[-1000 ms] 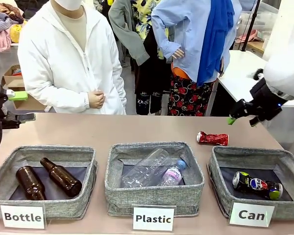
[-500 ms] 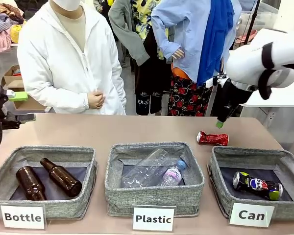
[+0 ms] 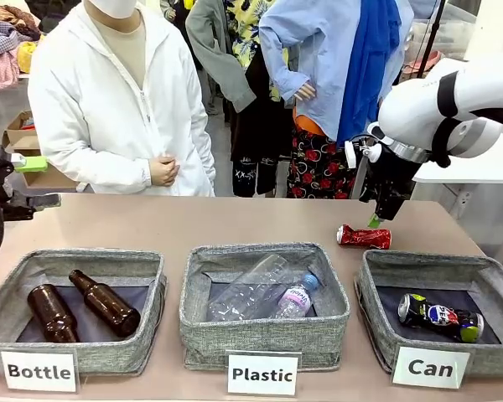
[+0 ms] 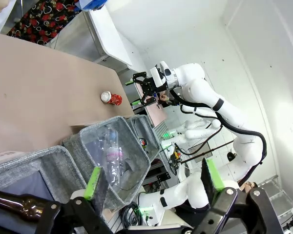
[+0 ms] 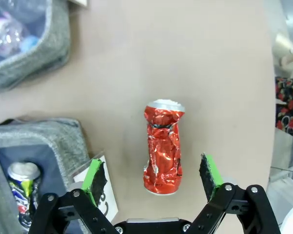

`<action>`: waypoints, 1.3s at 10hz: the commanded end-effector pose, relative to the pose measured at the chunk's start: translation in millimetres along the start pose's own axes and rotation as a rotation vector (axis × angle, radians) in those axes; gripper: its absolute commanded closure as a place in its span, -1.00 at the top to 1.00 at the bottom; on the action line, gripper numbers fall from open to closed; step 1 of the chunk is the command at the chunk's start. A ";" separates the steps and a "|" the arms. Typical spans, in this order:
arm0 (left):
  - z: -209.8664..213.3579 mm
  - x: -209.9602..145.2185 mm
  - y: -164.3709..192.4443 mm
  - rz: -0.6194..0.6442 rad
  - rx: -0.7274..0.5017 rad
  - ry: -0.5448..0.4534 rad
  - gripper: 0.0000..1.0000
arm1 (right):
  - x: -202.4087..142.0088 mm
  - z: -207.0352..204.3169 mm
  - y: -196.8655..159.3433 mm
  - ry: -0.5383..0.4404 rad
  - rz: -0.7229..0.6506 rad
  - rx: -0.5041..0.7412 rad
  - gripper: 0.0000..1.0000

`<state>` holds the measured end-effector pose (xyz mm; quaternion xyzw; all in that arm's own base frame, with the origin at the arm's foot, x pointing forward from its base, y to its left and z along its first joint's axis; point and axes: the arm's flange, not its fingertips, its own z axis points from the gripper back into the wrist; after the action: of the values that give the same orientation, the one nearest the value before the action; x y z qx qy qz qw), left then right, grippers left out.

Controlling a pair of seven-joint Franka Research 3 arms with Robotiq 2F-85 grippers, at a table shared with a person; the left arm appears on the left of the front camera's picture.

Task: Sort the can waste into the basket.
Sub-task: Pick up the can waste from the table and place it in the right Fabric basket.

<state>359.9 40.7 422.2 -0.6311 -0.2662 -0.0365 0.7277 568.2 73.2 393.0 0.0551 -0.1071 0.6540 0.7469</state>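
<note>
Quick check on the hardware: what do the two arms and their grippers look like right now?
The right arm is glossy white with rounded segments, black joint bands and a black wrist; a black cable runs along it in the left wrist view. Both the right gripper and the left gripper are black two-finger units with bright green pads and silver screws at the knuckles.

2 cans (image 3: 363,237), 3 baskets (image 3: 327,331)

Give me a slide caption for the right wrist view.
Open right tool poised above the crushed red can on the table.
</note>
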 end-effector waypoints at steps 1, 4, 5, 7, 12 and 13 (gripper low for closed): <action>1.1 -1.8 -4.1 0.009 -0.002 -0.009 1.00 | 1.1 0.2 0.3 0.001 -0.002 0.001 1.00; 1.1 -1.8 -4.1 0.009 -0.002 -0.009 1.00 | -0.8 -26.6 -25.2 0.088 -0.140 0.034 1.00; 1.1 -1.8 -4.1 0.009 -0.002 -0.009 1.00 | -2.1 -42.5 -33.6 0.111 -0.202 0.063 1.00; 1.1 -1.8 -4.1 0.009 -0.002 -0.009 1.00 | -1.4 -71.2 -41.2 0.092 -0.200 0.099 1.00; 1.1 -1.8 -4.1 0.009 -0.002 -0.009 1.00 | -5.1 -99.8 -45.4 0.135 -0.194 0.183 1.00; 1.1 -1.8 -4.1 0.009 -0.002 -0.009 1.00 | -5.1 -100.0 -47.2 0.130 -0.193 0.183 1.00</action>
<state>359.9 40.7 422.3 -0.6311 -0.2663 -0.0365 0.7276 613.8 82.3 292.3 0.0949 -0.0012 0.5937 0.7990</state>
